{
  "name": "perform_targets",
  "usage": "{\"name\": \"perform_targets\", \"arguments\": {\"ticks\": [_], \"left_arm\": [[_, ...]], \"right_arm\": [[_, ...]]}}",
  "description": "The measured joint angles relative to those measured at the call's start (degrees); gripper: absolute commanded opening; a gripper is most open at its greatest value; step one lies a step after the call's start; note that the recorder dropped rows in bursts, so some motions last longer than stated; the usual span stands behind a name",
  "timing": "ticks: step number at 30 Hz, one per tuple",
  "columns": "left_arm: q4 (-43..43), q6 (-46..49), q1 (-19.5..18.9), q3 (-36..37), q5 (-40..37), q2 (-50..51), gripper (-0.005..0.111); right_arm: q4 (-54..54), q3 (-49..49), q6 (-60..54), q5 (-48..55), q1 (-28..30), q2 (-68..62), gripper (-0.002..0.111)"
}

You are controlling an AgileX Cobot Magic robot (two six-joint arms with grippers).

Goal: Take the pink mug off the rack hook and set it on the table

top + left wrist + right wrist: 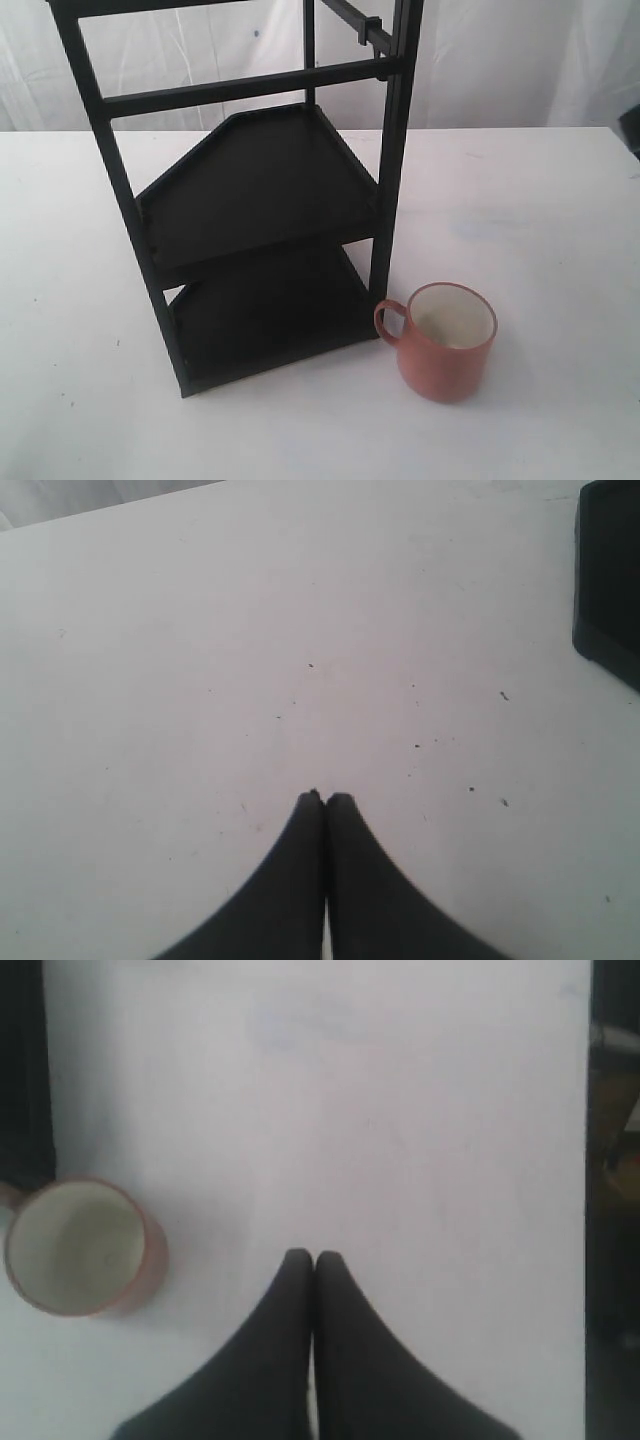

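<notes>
- One pink mug [447,345] is standing just beside the rack [392,150].
- One rack is standing, and it is carrying two shelves: an upper shelf [260,180] and a lower shelf [270,310].
- One table [540,200] is lying under the rack.
- Two grippers are showing: the left gripper [325,798] and the right gripper [300,1255].

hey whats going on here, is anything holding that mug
Nothing is being handled right now. The pink mug stands upright on the table, beside a front post of the black rack, handle toward it. The left gripper and right gripper hang over bare tabletop, jaws shut on nothing.
</notes>
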State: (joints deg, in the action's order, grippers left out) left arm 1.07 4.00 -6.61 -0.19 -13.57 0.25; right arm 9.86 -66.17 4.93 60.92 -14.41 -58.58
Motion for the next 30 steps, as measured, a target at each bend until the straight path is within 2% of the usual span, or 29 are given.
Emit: {"name": "perform_targets", "arguments": {"ticks": [3,12,16,21,25,30], "left_arm": [[0.0,0.0,0.0,0.0,0.0,0.0,0.000],[0.0,0.0,0.0,0.0,0.0,0.0,0.000],[0.0,0.0,0.0,0.0,0.0,0.0,0.000],[0.0,0.0,0.0,0.0,0.0,0.0,0.000],[0.0,0.0,0.0,0.0,0.0,0.0,0.000],[0.0,0.0,0.0,0.0,0.0,0.0,0.000]], "right_arm": [[-0.6,0.0,0.1,-1.6,0.0,11.8,0.000],[-1.4,-0.1,0.1,-7.5,0.0,31.0,0.000],[-1.5,0.0,0.1,-12.9,0.0,35.1,0.000],[-1.1,4.5,-0.4,-25.3,0.0,38.5,0.000],[4.3,11.1,-1.2,-33.2,-0.2,38.6,0.000],[11.7,19.9,0.0,-37.2,-2.5,35.8,0.000]]}}
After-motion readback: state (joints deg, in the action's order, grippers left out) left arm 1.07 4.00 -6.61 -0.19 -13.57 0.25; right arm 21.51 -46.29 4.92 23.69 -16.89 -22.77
